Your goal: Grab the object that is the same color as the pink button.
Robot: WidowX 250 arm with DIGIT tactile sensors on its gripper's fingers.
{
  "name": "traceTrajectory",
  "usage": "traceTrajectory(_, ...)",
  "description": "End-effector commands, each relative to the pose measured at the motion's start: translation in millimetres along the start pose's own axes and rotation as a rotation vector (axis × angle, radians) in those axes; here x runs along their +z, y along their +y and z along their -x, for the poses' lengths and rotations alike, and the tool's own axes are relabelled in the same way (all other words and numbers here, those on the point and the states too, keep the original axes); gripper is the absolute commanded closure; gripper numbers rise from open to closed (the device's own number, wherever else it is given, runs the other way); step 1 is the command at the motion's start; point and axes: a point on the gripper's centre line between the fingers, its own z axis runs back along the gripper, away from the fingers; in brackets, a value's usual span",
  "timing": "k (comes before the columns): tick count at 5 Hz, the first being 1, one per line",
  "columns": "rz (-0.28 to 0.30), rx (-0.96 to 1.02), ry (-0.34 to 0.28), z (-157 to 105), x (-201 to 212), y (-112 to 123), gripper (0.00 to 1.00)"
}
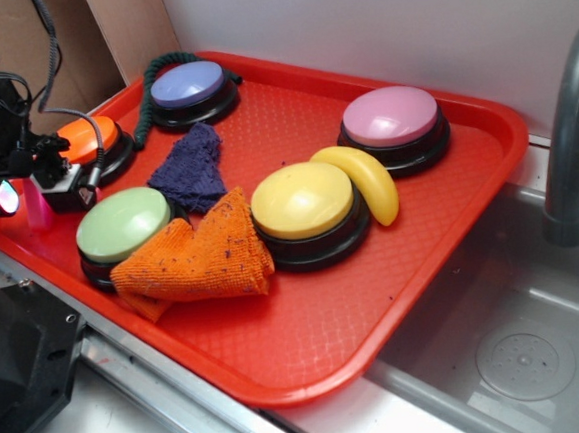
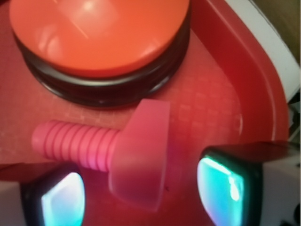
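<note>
The object, a small bright pink toy bolt (image 2: 122, 146), lies on its side on the red tray (image 2: 225, 94), just in front of the orange button (image 2: 99, 33). Its ribbed shaft points left and its flat head sits between my fingers. My gripper (image 2: 141, 194) is open, with one pad (image 2: 63, 200) by the shaft and the other pad (image 2: 221, 188) apart from the head. In the exterior view the gripper (image 1: 37, 191) is low at the tray's left edge, over the bolt (image 1: 36, 211). The pink button (image 1: 392, 118) stands at the tray's far right.
On the tray (image 1: 310, 355) are a purple button (image 1: 189, 86), orange button (image 1: 91, 140), green button (image 1: 122, 225), yellow button (image 1: 304, 203), a banana (image 1: 367, 180), orange cloth (image 1: 208, 258), dark blue cloth (image 1: 191, 169) and green cord (image 1: 149, 92). A sink (image 1: 510, 340) and faucet (image 1: 570, 144) lie right.
</note>
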Motion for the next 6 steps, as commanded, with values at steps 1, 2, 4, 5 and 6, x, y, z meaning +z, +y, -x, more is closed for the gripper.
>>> traceTrajectory(1,0.033,-0.041,-0.012,-1.6,-4.4,0.5,0.75)
traceTrajectory(2,0.046,-0.036,-0.014,-1.2,-5.4,-0.8,0.9)
traceTrajectory(4,0.04,-0.038,-0.045,-5.8,14.2,-8.9,1.0)
traceTrajectory(5,0.03,-0.071,-0.037,-10.7,37.2,-22.7,1.0)
traceTrajectory(6,0.066,-0.127,-0.024,-16.6,66.7,-45.7,1.0)
